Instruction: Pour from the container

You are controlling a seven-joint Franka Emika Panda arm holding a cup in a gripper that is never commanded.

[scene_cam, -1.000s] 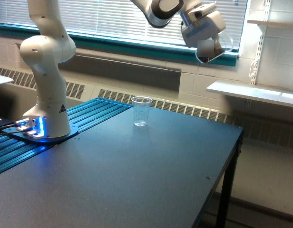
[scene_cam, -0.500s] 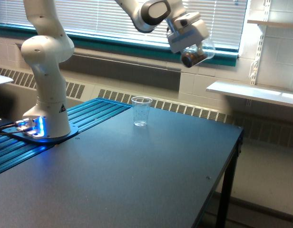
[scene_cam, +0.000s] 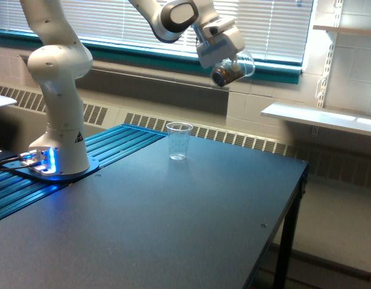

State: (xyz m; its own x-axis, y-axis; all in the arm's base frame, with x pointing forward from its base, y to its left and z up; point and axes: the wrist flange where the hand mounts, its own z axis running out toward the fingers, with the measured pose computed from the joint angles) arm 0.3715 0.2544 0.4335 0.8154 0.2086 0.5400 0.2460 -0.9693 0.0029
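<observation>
While tilted aloft, container (scene_cam: pixel 232 68) grasped by end effector (scene_cam: pixel 220 50), no legible writing

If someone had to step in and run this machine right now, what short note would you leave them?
Gripper: shut on the container, a wide clear cup with brown pieces inside, held tilted high in the air.
Empty cup: upright on the dark table, below the container and toward the exterior view's left of it.
Done: container lifted and carried.
Left: bring it over the empty cup, tip it, pour. Nothing poured yet.
</observation>
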